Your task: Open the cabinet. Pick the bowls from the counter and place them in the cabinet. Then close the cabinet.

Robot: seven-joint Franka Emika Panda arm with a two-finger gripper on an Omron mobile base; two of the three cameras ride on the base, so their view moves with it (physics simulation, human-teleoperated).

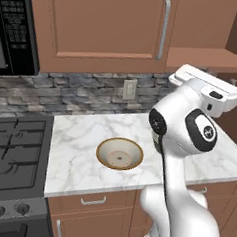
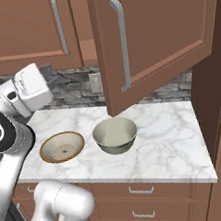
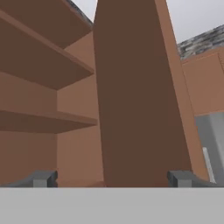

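End effector [image 3: 112, 178] fingers apart, empty, facing inner side of swung-out brown wooden cabinet door [image 3: 140, 96]; wooden shelf [image 3: 43, 120] inside to its left.

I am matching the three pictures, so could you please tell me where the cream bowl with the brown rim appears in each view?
Left base view: cream bowl at centre, on the marble counter.
Right base view: lower left, left of the grey-green bowl.
Hand view: not in it.
Shared landmark: the open cabinet door, seen from its inner side in the hand view.
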